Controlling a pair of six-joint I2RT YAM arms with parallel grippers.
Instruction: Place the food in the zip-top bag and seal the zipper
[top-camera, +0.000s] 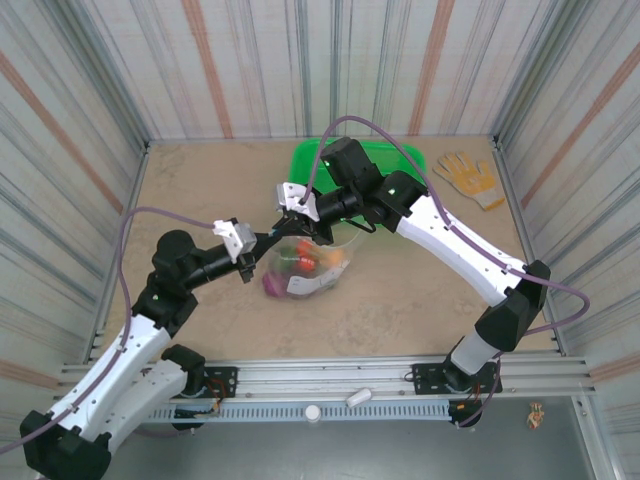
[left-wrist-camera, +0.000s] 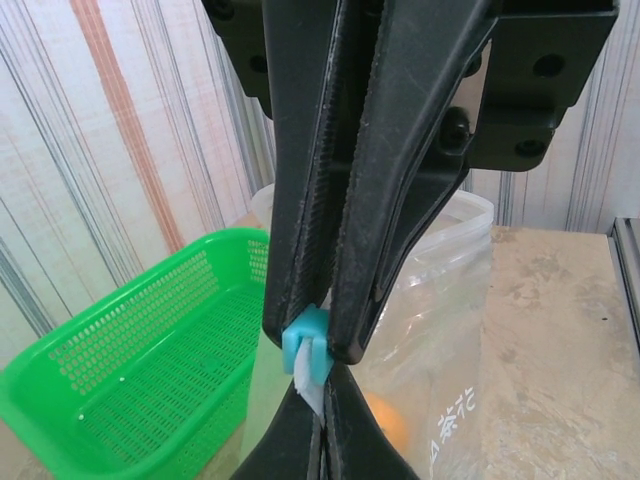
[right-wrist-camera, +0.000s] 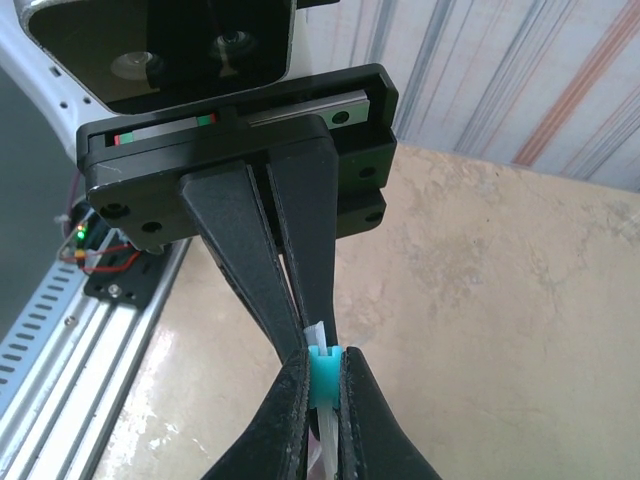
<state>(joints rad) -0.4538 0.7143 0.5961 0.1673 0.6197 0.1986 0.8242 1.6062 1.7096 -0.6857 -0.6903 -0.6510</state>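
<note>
The clear zip-top bag (top-camera: 322, 278) rests mid-table, lifted by its top edge, with the colourful food (top-camera: 298, 262) inside. An orange piece (left-wrist-camera: 388, 430) shows through the bag wall (left-wrist-camera: 440, 290). My right gripper (right-wrist-camera: 323, 385) is shut on the zipper's blue slider (right-wrist-camera: 323, 370). In the left wrist view the same slider (left-wrist-camera: 305, 350) sits at the tips of the right gripper (left-wrist-camera: 320, 335), which reaches in from above. My left gripper (left-wrist-camera: 322, 430) is shut on the white zipper strip (left-wrist-camera: 310, 392) just beyond the slider. Both grippers meet tip to tip above the bag (top-camera: 290, 232).
A green mesh tray (top-camera: 400, 158) stands at the back, behind the right arm, and it lies left of the bag in the left wrist view (left-wrist-camera: 140, 380). A yellow work glove (top-camera: 468, 177) lies at the back right. Striped walls enclose the table.
</note>
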